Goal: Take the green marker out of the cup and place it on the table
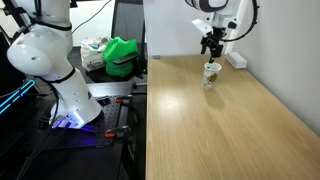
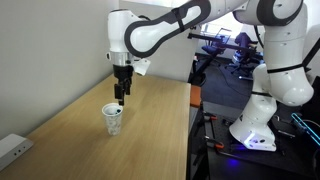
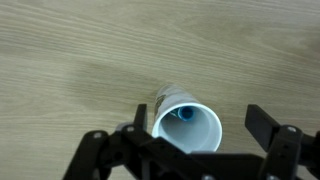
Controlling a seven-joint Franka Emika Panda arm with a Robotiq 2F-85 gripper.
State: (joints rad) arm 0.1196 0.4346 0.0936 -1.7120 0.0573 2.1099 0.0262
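Observation:
A white paper cup stands upright on the wooden table; it shows in both exterior views. In the wrist view the cup's open mouth is seen from above, and the round blue-green end of a marker shows inside it against the far wall. My gripper hangs above the cup, pointing straight down. Its fingers are open, one on each side of the cup's mouth in the wrist view, and they hold nothing.
A white power strip lies on the table behind the cup and shows at the near corner in an exterior view. A green bag and clutter sit beside the table, past its edge.

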